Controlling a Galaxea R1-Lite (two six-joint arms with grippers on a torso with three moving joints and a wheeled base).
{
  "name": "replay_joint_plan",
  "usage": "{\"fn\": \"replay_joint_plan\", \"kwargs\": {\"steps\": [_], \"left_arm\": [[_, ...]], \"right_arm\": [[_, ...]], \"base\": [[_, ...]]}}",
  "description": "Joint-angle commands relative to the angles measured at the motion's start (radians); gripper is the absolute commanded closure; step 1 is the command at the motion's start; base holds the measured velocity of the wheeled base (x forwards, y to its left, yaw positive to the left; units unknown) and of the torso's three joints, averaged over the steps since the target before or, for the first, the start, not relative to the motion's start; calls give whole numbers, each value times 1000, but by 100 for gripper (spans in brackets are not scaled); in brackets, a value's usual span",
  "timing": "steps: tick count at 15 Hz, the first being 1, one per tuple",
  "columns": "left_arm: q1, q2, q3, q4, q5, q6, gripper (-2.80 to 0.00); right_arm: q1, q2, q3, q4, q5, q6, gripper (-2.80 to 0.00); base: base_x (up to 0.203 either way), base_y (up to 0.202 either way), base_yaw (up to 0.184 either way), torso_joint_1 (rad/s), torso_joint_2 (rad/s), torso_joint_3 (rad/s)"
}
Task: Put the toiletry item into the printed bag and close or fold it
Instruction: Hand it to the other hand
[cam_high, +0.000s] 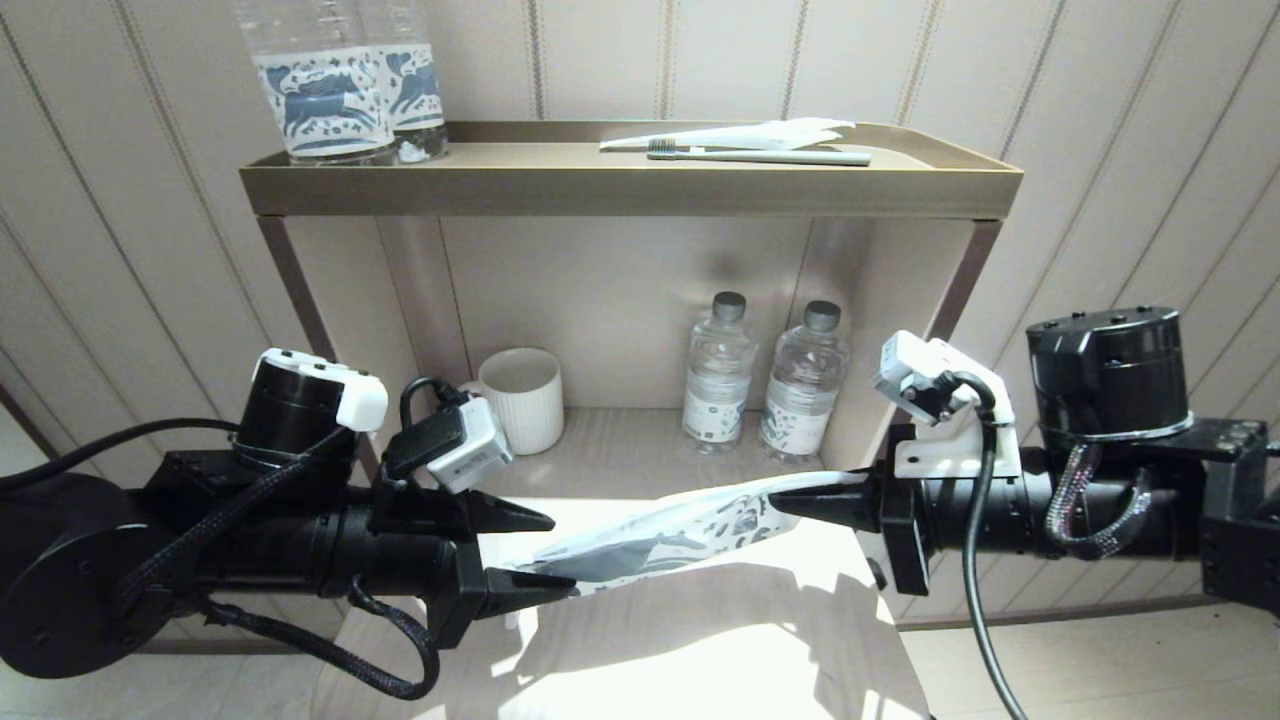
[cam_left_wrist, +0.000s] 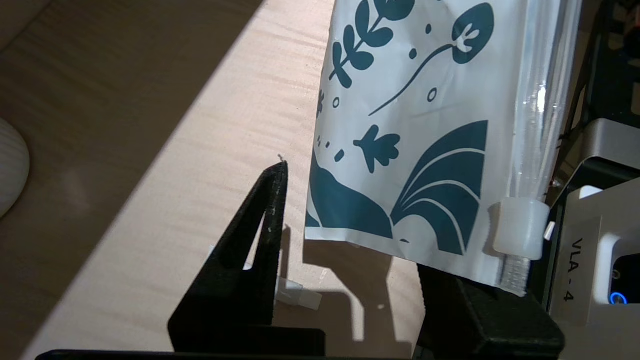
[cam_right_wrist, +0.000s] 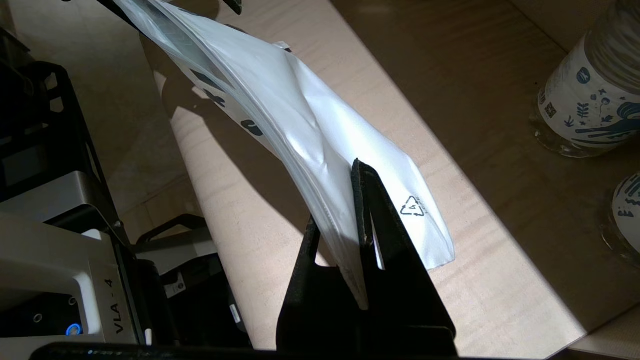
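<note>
With the right gripper (cam_high: 785, 503) pinched on the printed bag (cam_high: 660, 535) and the left gripper (cam_high: 545, 550) gaping at nine o'clock, I'd clamp the slider (cam_left_wrist: 520, 227) squarely.

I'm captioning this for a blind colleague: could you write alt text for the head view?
Two robot arms hold a printed bag in the air between them, right hand shut on one end, left hand open at the other. Behind is a shelf with bottles and a mug.
</note>
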Motion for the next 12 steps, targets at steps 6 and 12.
{"fn": "replay_joint_plan", "kwargs": {"steps": [6,12], "left_arm": [[0,-1,1,-2,-3,4,0],[0,-9,1,-2,-5,2,0]], "right_arm": [[0,2,6,-3,3,-5,0],[0,8,30,-26,2,-37,0]], "base": [[0,0,0,0,0,0],[0,0,0,0,0,0]]}}
